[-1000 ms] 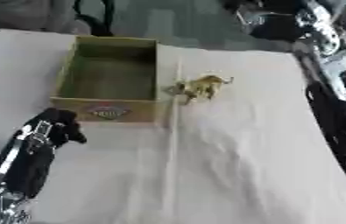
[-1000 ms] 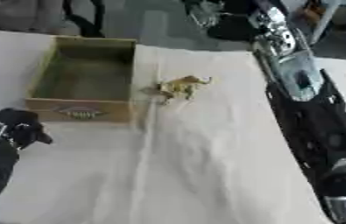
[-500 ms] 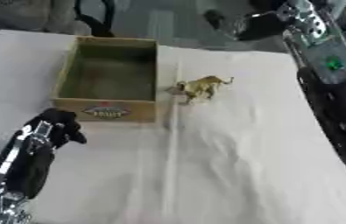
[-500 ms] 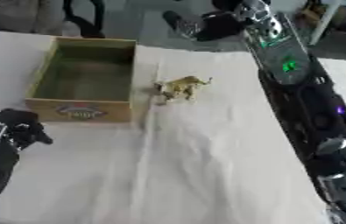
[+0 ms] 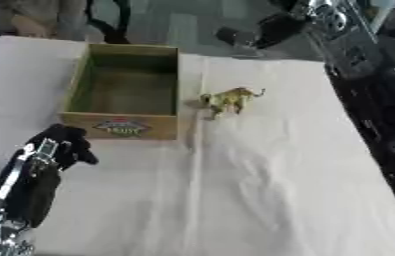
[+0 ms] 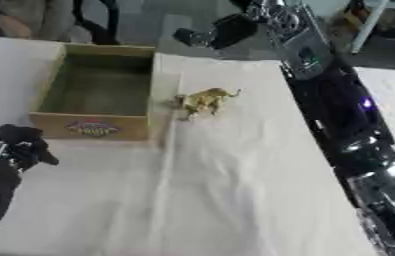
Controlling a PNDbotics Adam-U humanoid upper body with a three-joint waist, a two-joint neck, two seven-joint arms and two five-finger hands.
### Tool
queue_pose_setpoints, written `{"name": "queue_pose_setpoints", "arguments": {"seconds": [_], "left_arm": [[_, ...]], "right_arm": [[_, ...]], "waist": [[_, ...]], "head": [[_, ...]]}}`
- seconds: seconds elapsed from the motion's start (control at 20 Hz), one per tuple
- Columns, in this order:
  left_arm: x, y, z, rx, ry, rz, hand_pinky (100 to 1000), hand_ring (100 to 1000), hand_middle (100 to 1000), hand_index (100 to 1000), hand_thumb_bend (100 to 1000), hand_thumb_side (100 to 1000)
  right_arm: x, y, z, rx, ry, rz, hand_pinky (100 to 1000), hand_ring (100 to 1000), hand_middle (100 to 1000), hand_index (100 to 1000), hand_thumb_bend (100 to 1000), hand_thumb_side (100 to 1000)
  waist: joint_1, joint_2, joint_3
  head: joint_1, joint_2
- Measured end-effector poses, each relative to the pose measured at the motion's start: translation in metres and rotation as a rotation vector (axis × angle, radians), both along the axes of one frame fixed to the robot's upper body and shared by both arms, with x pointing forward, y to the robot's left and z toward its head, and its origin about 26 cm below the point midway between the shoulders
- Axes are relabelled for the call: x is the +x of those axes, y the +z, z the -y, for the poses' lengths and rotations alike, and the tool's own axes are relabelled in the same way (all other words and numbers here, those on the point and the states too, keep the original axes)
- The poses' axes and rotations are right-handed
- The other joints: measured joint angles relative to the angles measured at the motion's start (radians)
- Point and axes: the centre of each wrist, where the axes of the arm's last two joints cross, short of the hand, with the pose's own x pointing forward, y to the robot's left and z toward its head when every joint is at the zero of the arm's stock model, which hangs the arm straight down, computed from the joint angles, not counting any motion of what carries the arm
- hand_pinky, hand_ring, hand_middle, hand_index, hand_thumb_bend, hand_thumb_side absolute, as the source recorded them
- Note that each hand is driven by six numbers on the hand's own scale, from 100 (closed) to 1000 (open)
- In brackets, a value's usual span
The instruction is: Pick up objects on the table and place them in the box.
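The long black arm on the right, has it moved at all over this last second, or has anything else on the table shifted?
Yes. The robot's right hand has swung leftward along the far edge of the table, ending above and beyond the small yellow toy animal. It holds nothing. The toy stayed beside the open cardboard box, untouched, and the left hand stayed curled near the lower left corner.

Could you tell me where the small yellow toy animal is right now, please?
The yellow toy animal stands on the white tablecloth, just right of the cardboard box, outside it.
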Motion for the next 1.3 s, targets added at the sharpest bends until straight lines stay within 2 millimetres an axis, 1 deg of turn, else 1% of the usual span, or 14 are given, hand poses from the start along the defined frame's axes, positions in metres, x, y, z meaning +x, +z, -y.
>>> {"name": "queue_pose_setpoints", "arguments": {"seconds": [0.15,0.3,0.45,0.55,0.7,0.85,0.95,1.0,1.05,1.3], "left_arm": [[0.0,0.0,0.001,0.002,-0.005,-0.001,560,490,494,652,100,665],[0.0,-0.001,0.001,0.003,-0.007,-0.003,560,491,494,652,100,664],[0.0,-0.001,0.001,0.003,-0.008,-0.003,560,491,494,652,100,662],[-0.001,-0.001,0.0,0.003,-0.009,-0.003,560,491,494,652,100,660],[-0.001,-0.001,0.0,0.004,-0.011,-0.005,560,491,494,652,100,659],[-0.001,-0.002,0.0,0.005,-0.013,-0.005,561,492,495,653,100,657],[-0.001,-0.002,0.001,0.006,-0.016,-0.007,561,492,495,653,100,656],[-0.001,-0.002,0.001,0.006,-0.017,-0.008,561,492,495,653,100,655],[-0.002,-0.002,0.001,0.006,-0.018,-0.008,561,492,495,653,100,654],[-0.002,-0.002,0.001,0.006,-0.019,-0.008,561,492,495,653,100,652]], "right_arm": [[0.01,-0.01,-0.005,-0.068,-0.036,-0.017,889,933,866,901,411,327],[0.02,-0.023,-0.008,-0.117,-0.081,-0.041,887,928,855,899,420,368],[0.027,-0.038,-0.009,-0.159,-0.132,-0.061,887,923,846,897,417,384],[0.03,-0.048,-0.01,-0.186,-0.162,-0.073,891,924,845,898,426,412],[0.035,-0.061,-0.011,-0.228,-0.21,-0.088,896,923,845,898,434,438],[0.038,-0.07,-0.011,-0.257,-0.255,-0.092,902,924,843,894,435,460],[0.039,-0.075,-0.009,-0.271,-0.288,-0.092,903,918,829,885,423,475],[0.04,-0.078,-0.007,-0.277,-0.303,-0.091,904,916,824,882,417,469],[0.04,-0.08,-0.006,-0.28,-0.318,-0.091,906,915,823,879,420,494],[0.042,-0.09,-0.001,-0.315,-0.378,-0.089,911,911,820,873,416,527]], "waist": [[0.0,-0.003,0.003],[0.001,-0.004,0.007],[0.001,-0.004,0.011],[0.001,-0.005,0.013],[0.002,-0.005,0.015],[0.004,-0.005,0.019],[0.004,-0.006,0.02],[0.004,-0.006,0.02],[0.004,-0.006,0.02],[0.004,-0.007,0.021]], "head": [[-0.001,0.004],[-0.002,0.008],[-0.007,0.009],[-0.008,0.009],[-0.01,0.009],[-0.016,0.016],[-0.03,0.018],[-0.036,0.021],[-0.041,0.024],[-0.052,0.026]]}}
